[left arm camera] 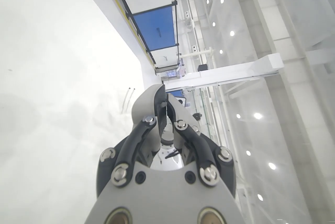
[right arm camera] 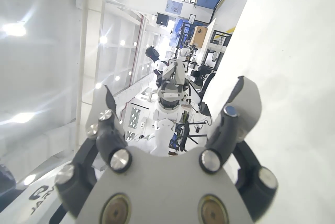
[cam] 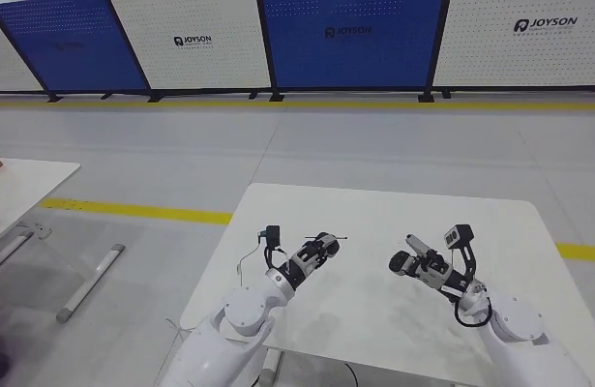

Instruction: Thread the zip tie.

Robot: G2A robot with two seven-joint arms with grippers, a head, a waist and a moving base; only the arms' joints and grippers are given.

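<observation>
The surface (cam: 394,208) is white, smooth and matt. On the left claw (left arm camera: 164,94) the fingers (left arm camera: 144,104) have pale grey shells, smooth with a soft sheen. They are lined with black pads (left arm camera: 160,102) that look like rubber. The links (left arm camera: 136,134) are black semi-gloss plastic, pinned with bright polished metal screws (left arm camera: 120,174). The base plate (left arm camera: 162,198) is matt grey with two dull brassy insets (left arm camera: 119,217). The right claw (right arm camera: 174,83) is made the same. The zip tie (cam: 338,236) is a thin dark strip, too small to judge its finish. The floor (cam: 278,145) is grey, smooth and faintly shiny. The wall panels (cam: 191,39) look perforated.
</observation>
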